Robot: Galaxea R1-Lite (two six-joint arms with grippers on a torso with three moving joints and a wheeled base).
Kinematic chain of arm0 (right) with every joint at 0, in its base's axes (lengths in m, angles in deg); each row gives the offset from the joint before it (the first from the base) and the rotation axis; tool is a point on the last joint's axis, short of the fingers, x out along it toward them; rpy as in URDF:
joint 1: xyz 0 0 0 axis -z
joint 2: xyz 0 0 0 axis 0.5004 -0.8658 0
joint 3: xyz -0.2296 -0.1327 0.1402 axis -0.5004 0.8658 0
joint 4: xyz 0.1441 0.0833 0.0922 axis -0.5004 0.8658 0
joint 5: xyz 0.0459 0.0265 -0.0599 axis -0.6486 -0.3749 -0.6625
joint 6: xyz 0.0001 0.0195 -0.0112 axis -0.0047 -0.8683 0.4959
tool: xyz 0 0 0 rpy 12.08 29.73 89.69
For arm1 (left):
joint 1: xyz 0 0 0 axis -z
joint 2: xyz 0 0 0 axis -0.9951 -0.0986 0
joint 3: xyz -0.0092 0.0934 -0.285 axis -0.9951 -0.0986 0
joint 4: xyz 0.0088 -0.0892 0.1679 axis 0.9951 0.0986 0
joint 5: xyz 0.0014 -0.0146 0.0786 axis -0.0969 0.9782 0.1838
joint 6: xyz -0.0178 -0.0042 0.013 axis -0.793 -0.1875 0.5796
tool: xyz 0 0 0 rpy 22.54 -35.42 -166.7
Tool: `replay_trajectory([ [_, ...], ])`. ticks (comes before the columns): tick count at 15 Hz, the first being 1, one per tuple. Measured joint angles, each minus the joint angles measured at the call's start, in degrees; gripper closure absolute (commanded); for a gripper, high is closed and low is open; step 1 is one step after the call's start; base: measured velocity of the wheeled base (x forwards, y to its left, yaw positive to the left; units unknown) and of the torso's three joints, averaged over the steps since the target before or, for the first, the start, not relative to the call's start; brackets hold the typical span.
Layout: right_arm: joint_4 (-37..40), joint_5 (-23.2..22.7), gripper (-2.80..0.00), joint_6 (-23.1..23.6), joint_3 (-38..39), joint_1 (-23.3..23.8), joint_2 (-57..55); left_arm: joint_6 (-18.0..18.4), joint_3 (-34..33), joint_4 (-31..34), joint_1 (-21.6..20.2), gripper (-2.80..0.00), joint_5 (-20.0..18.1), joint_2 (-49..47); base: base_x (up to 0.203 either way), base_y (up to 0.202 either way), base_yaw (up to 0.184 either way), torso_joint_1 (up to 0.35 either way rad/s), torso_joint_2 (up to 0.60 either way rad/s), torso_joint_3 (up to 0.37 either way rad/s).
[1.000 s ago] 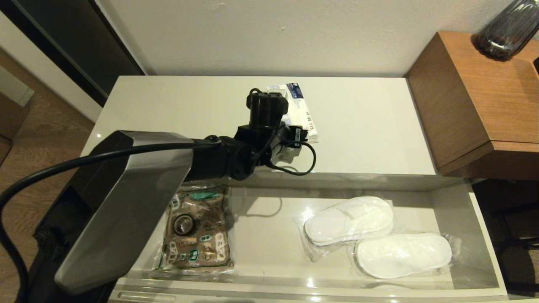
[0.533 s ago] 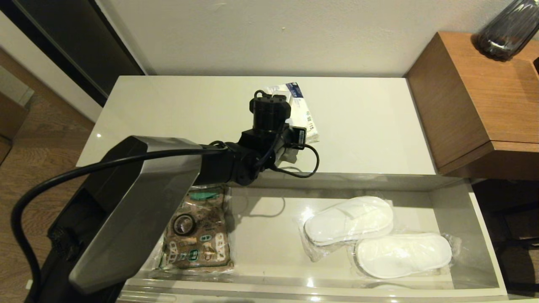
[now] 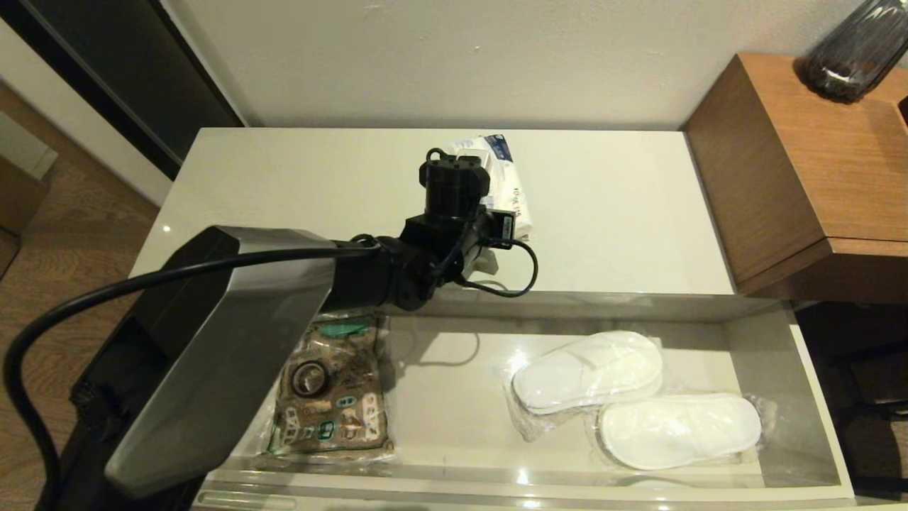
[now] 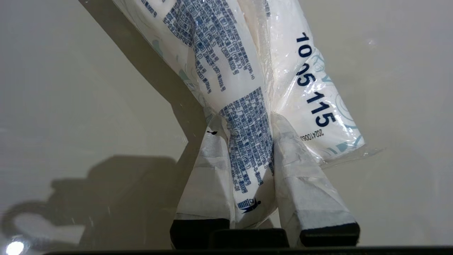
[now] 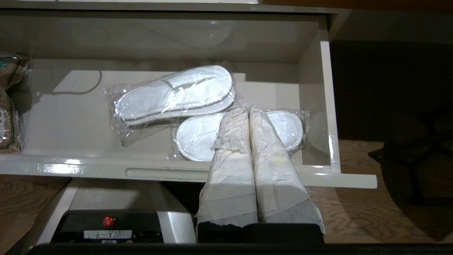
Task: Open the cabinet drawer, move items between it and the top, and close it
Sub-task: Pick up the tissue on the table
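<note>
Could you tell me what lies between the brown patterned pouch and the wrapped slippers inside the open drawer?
Nothing: in the head view the drawer floor is bare between the pouch and the slippers, crossed only by the left arm's shadow.

The top [image 3: 610, 206] is bare to the left and right of the tissue pack [image 3: 505, 186], so a claw could pass there. In the open drawer [image 3: 809, 369], the middle is free, between the brown pouch [image 3: 333, 397] on the left and the slippers [image 3: 631, 397] on the right.
</note>
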Motion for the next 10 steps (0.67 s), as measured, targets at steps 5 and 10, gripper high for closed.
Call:
replay_trajectory([
  [5,0.0,0.0,0.00,0.0,0.0,0.0,0.0,-0.6,-6.4,-0.6,0.0,0.00,0.5,2.5,0.000,0.000,0.000,0.000,0.00,0.000],
  [10,0.0,0.0,0.00,0.0,0.0,0.0,0.0,-3.5,-24.6,-0.8,0.6,0.00,0.1,12.5,0.000,0.000,0.000,0.000,0.00,0.000],
])
